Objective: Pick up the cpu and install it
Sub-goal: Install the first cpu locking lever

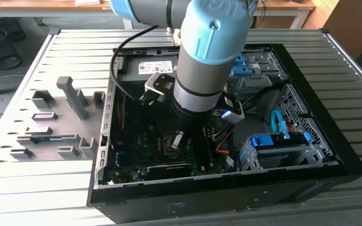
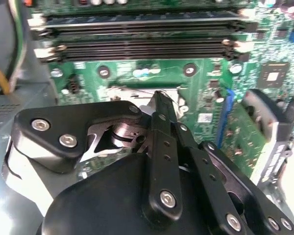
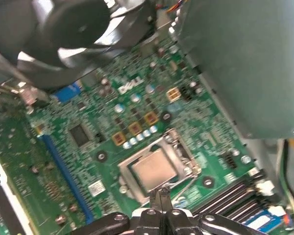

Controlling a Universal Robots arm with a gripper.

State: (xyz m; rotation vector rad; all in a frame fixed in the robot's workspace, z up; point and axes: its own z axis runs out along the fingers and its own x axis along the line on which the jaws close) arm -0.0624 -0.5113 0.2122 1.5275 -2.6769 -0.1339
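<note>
The cpu, a small silver-grey square, lies flat inside the metal socket frame on the green motherboard. My gripper is just off the cpu's edge, its two black fingertips pressed together with nothing between them. In the second wrist view the black fingers reach down to the socket's rim. In the exterior view the arm stands down into the open computer case, with the gripper low over the board.
Long memory slots run beside the socket. A grey power-supply box and a black fan stand close by. A blue drive cage fills the case's right in the exterior view. A grey parts fixture lies left of the case.
</note>
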